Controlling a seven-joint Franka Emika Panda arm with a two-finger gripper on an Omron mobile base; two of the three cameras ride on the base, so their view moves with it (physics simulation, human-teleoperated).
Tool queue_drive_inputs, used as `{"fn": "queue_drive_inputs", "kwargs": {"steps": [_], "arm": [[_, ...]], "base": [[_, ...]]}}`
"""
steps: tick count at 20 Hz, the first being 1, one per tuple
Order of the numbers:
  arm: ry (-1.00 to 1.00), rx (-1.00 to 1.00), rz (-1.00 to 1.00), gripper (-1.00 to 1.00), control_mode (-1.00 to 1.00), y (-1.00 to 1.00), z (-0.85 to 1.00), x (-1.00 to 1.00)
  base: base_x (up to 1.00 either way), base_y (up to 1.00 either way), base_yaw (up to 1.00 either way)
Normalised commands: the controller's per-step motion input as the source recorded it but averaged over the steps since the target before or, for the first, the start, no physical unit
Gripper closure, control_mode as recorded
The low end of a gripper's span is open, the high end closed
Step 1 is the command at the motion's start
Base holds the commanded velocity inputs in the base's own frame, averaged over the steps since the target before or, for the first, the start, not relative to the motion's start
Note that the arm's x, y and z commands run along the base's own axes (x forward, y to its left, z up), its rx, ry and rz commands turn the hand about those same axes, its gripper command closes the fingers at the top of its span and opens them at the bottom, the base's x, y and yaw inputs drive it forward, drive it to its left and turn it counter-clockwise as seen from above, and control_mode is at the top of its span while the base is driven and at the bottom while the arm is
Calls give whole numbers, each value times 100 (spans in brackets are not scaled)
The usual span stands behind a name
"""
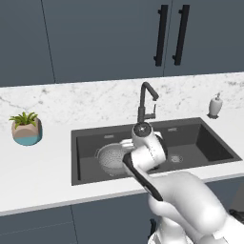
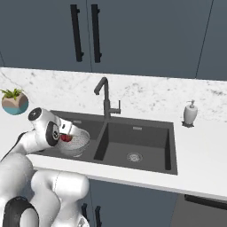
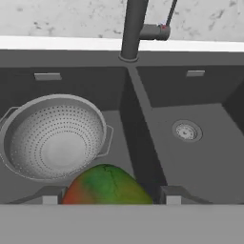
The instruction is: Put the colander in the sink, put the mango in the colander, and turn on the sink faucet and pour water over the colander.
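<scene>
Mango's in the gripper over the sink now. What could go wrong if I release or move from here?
The mango sits between the fingertips off the colander's near rim, not over its bowl. Released here, it may miss and land on the sink floor. The faucet post stands just beyond; swinging toward it could clip the spout.

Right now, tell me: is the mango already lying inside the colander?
No, in the hand view the mango sits between the hand's fingertips, short of the empty colander.
</scene>
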Motion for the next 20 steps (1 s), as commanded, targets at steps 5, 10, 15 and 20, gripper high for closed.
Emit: {"fn": "queue_drive_inputs", "kwargs": {"steps": [5, 10, 15, 20], "arm": [[11, 0, 0, 100, -100, 85, 0, 66], [28, 0, 0, 100, -100, 41, -1, 83], [24, 0, 0, 100, -100, 14, -21, 62], [7, 0, 0, 100, -100, 9, -48, 22]], "base": [[0, 0, 0], [0, 0, 0], [0, 0, 0], [0, 0, 0]]}}
